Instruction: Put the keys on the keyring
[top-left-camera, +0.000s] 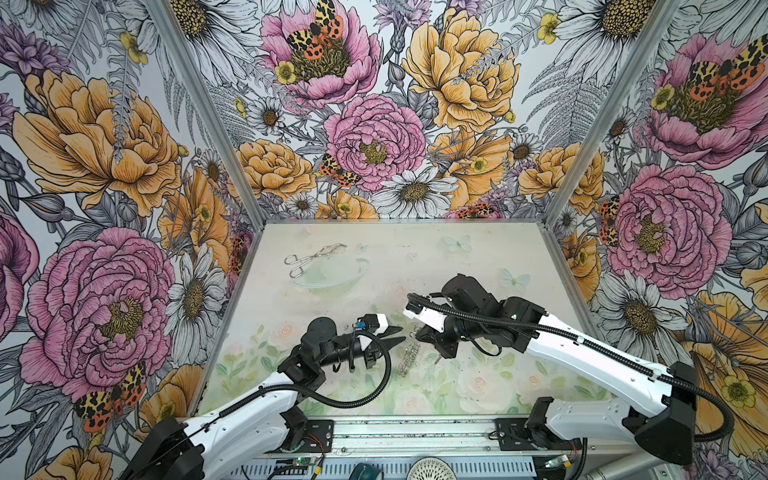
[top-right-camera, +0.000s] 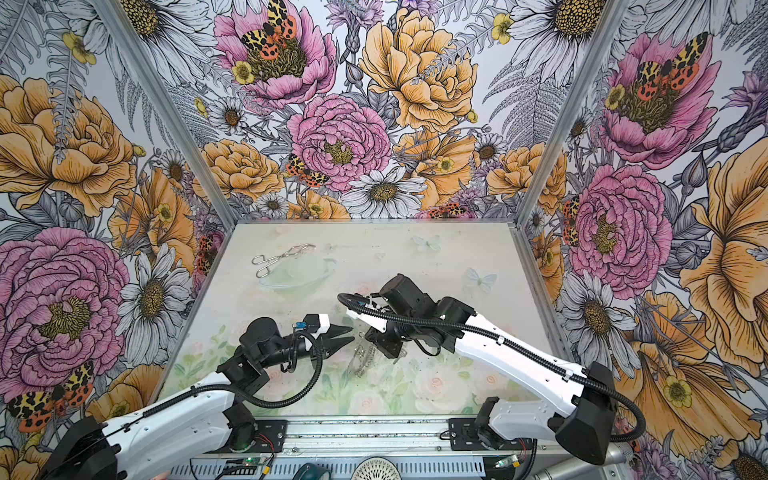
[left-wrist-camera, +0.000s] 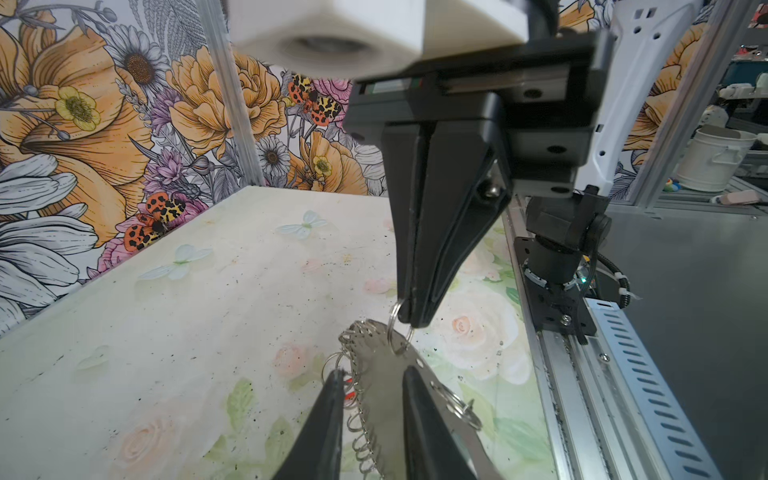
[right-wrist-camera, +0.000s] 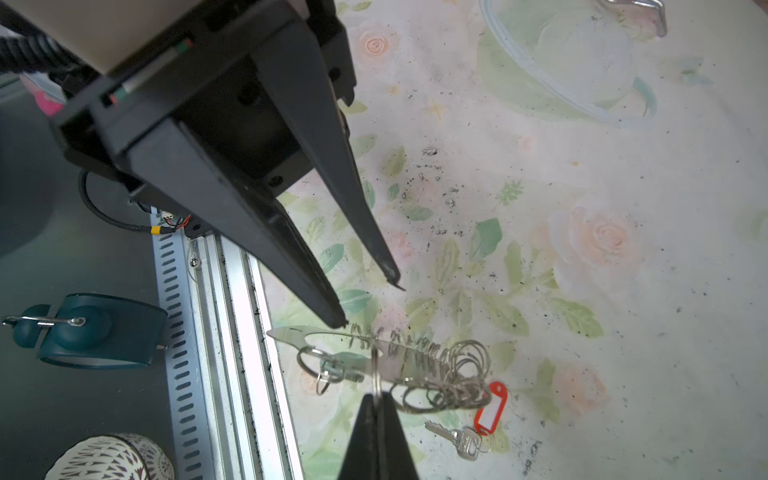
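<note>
The keyring is a flat grey metal plate fringed with small silver rings; it also shows in both top views. My right gripper is shut on one of those small rings, and the plate hangs tilted from it. A silver key and its red tag lie at the plate's ringed end, touching the bunch of rings. My left gripper is open, its fingertips just short of the plate without gripping it. From above, the left gripper sits just left of the plate.
Silver scissor-shaped tongs lie at the back left of the mat. The metal front rail runs along the near edge. Flowered walls close in the left, back and right sides.
</note>
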